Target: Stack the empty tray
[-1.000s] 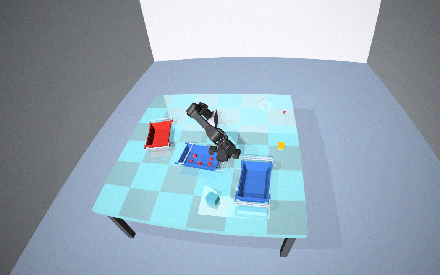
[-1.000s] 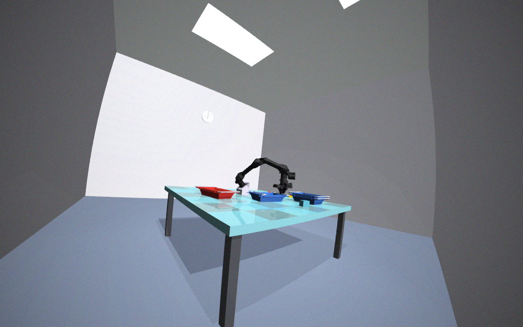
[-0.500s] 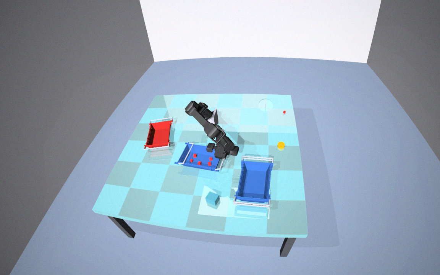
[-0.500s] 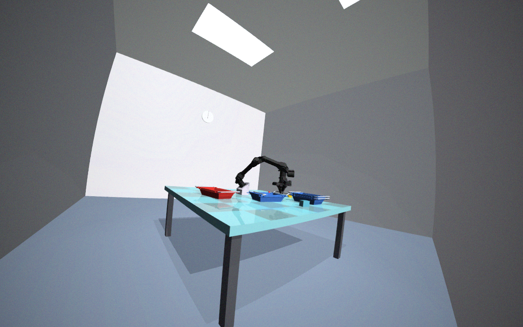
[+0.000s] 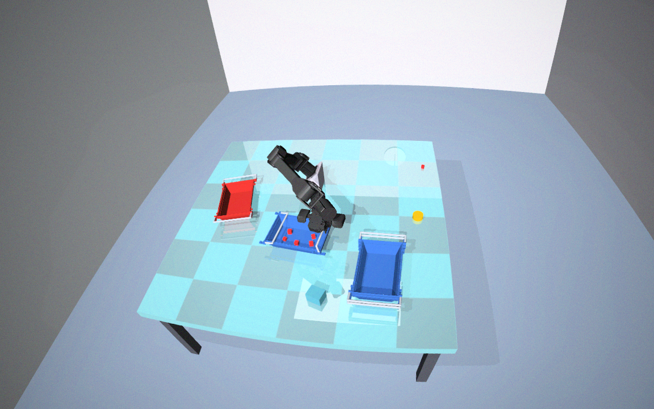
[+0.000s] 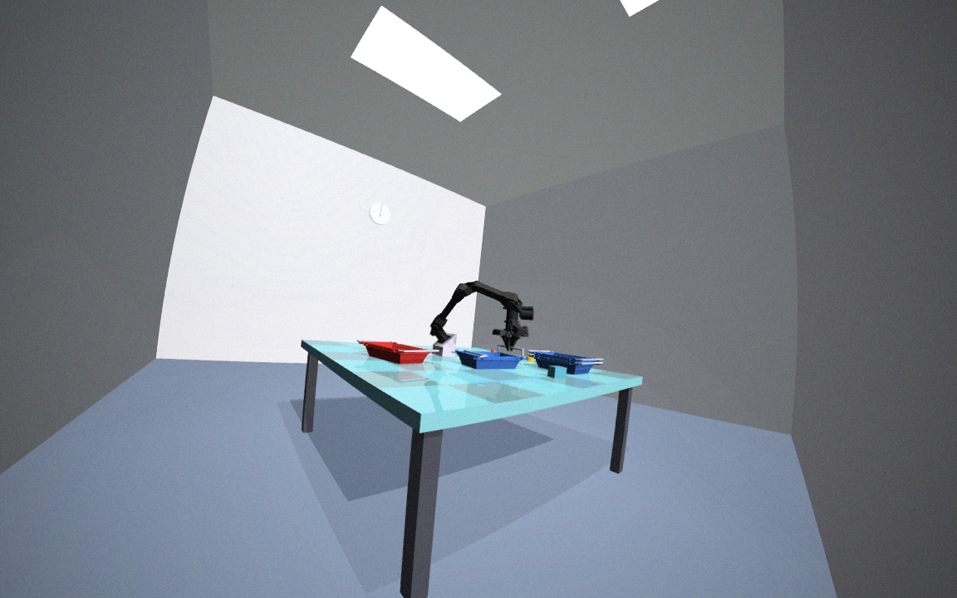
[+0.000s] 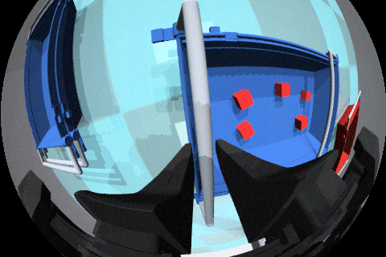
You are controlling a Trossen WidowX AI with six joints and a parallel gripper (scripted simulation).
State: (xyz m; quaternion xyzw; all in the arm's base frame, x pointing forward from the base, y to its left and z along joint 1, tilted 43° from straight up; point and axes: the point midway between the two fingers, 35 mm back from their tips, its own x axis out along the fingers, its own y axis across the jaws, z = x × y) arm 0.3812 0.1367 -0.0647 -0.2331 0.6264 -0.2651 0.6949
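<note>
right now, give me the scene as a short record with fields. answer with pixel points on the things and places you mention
loaded tray: blue (image 5: 293, 248) (image 6: 489, 362) (image 7: 261, 76), five red blocks (image 5: 296, 242) (image 7: 244, 99) inside
far bar: across the loaded tray's top (image 5: 277, 228) (image 7: 331, 100)
near bar: raised at the opposite end (image 5: 318, 243) (image 6: 509, 347) (image 7: 202, 124)
gripper: fingers slightly apart, either side of the near bar (image 5: 317, 229) (image 6: 513, 349) (image 7: 204, 143)
empty tray: blue (image 5: 379, 267) (image 6: 563, 362) (image 7: 36, 60), on the table, not stacked
other tray: red (image 5: 240, 198) (image 6: 396, 352) (image 7: 347, 136)

top looks steeply down from above; exterior, farther, sidelong; wrist close above; all share trays.
</note>
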